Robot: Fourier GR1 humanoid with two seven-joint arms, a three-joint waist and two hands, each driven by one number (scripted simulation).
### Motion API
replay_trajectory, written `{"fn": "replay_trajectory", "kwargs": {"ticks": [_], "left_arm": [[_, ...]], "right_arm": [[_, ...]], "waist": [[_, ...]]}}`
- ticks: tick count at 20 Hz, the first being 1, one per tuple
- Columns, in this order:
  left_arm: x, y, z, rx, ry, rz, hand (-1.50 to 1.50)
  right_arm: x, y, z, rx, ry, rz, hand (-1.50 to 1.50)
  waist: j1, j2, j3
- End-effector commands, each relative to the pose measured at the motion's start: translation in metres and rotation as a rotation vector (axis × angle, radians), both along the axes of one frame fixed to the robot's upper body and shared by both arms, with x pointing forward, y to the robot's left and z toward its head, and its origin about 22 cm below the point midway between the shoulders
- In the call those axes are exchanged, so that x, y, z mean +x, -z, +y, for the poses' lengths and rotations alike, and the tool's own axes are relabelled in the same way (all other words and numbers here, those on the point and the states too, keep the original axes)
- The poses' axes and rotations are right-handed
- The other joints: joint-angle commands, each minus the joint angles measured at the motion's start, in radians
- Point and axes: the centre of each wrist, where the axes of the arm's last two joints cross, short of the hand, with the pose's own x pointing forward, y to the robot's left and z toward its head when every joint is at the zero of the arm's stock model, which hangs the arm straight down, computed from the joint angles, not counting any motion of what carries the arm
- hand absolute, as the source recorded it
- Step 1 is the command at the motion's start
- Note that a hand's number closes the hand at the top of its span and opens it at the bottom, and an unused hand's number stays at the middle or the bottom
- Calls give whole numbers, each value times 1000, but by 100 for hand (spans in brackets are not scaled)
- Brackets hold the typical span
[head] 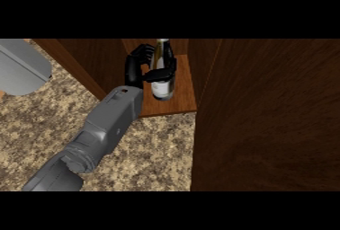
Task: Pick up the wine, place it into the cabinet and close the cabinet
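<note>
**Hand on wine inside cabinet**

One hand (138, 67) reaches into the cabinet (266, 117), its fingers and thumb curled round the wine (161, 87). It is the left hand. The bottle stands on the shelf (182, 101), just right of the palm. The open door (73, 67) lies right of the forearm.

My wine bottle (162, 72) is dark glass with a pale label low on its body and a light cap on its slim neck. It stands on the wooden floor of the cabinet (174, 104), in the open compartment. The cabinet is dark brown wood, and its door (266, 117) stands open at the right.
</note>
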Motion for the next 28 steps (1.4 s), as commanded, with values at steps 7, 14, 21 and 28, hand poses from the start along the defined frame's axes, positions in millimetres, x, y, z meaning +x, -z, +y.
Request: {"fn": "replay_trajectory", "kwargs": {"ticks": [7, 14, 21, 28], "left_arm": [[7, -8, 17, 84, -72, -10, 150], [10, -12, 24, 151, -124, 12, -150], [5, -1, 28, 176, -143, 52, -150], [4, -1, 23, 143, -140, 13, -150]], "right_arm": [[6, -3, 2, -14, -7, -7, -150], [0, 2, 0, -8, -5, -17, -150], [0, -3, 5, 1, 4, -8, -150], [-2, -3, 11, -16, -16, -31, -150]], "waist": [[2, 8, -1], [-20, 10, 1], [-4, 5, -1], [-8, 8, -2]]}}
